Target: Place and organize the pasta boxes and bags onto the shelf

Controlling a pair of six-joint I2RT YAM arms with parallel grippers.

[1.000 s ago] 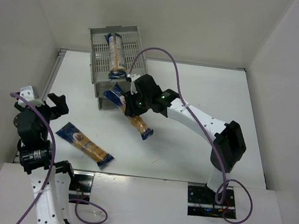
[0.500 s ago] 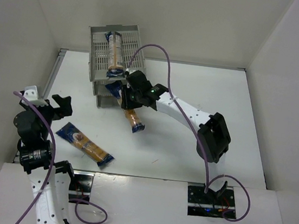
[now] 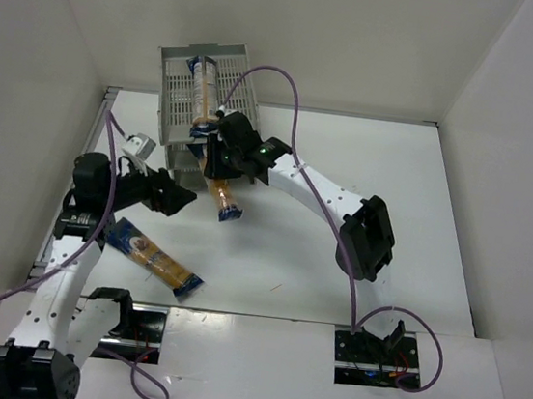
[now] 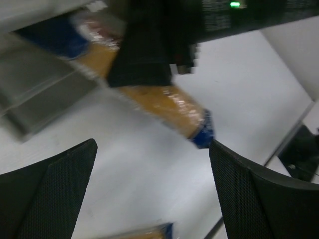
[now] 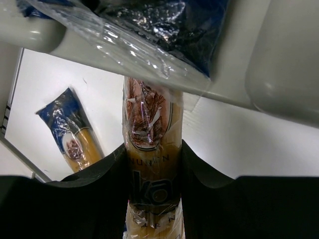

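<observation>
The grey shelf [image 3: 175,110] stands at the back left, with one pasta packet [image 3: 202,94] lying on its top tray. My right gripper [image 3: 216,157] is shut on a second packet [image 3: 224,200] at the shelf's front, with the packet's far end at a lower tier. In the right wrist view this packet [image 5: 152,144] runs between my fingers [image 5: 94,199], under the shelf's rim [image 5: 279,64]. A third packet [image 3: 154,258] lies flat on the table. My left gripper [image 3: 175,200] is open and empty, just left of the held packet [image 4: 159,102].
White walls enclose the table on three sides. The right arm's purple cable [image 3: 291,115] arcs over the shelf's right side. The third packet also shows in the right wrist view [image 5: 75,134]. The shelf's lower trays [image 4: 40,99] show blurred in the left wrist view.
My right gripper has carried its packet up and left, closer to the shelf's front. My left arm has swung right from the left edge, toward the held packet.
</observation>
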